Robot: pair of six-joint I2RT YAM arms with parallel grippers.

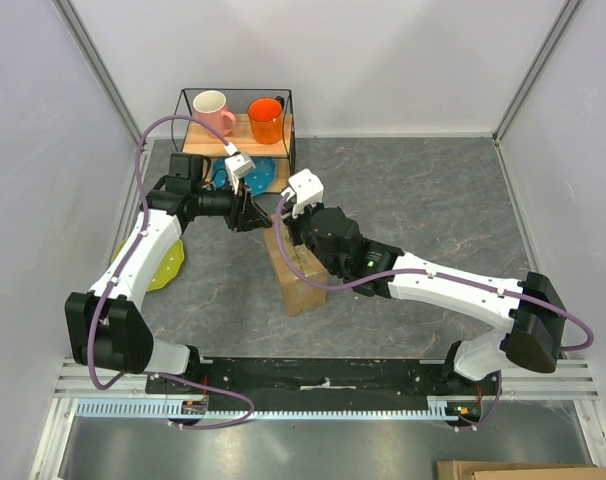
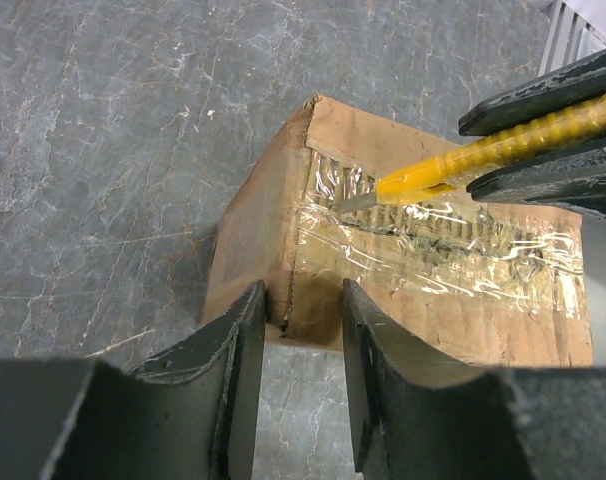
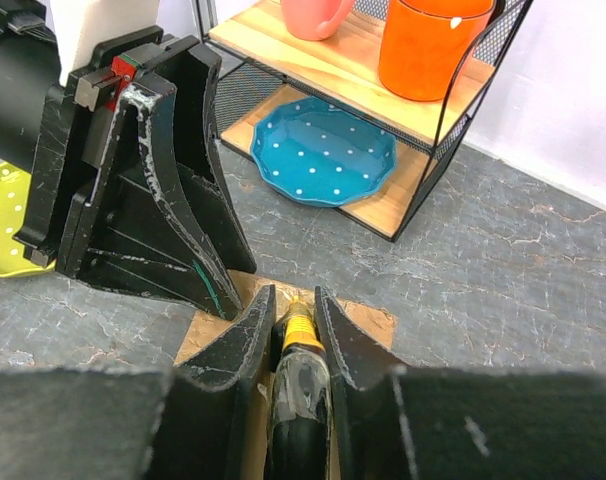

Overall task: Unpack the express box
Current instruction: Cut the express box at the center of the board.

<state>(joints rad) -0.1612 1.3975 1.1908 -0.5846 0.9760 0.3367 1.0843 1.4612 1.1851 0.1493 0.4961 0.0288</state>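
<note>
The express box [image 1: 301,285], a brown carton with a clear-taped top seam [image 2: 453,290], stands mid-table. My right gripper [image 3: 293,300] is shut on a yellow utility knife [image 3: 298,335]. The knife's blade tip [image 2: 358,203] rests on the tape near the box's far end, and the tape along the seam looks torn and wrinkled. My left gripper [image 2: 298,300] is part open by the box's corner edge, holding nothing. In the top view both grippers meet over the box's far end, left gripper [image 1: 255,215] and right gripper [image 1: 283,225].
A black wire rack [image 1: 238,130] stands at the back, holding a pink mug [image 1: 213,108], an orange mug [image 1: 266,118] and a blue dotted plate [image 3: 323,150]. A yellow-green plate [image 1: 163,265] lies under the left arm. White walls close three sides.
</note>
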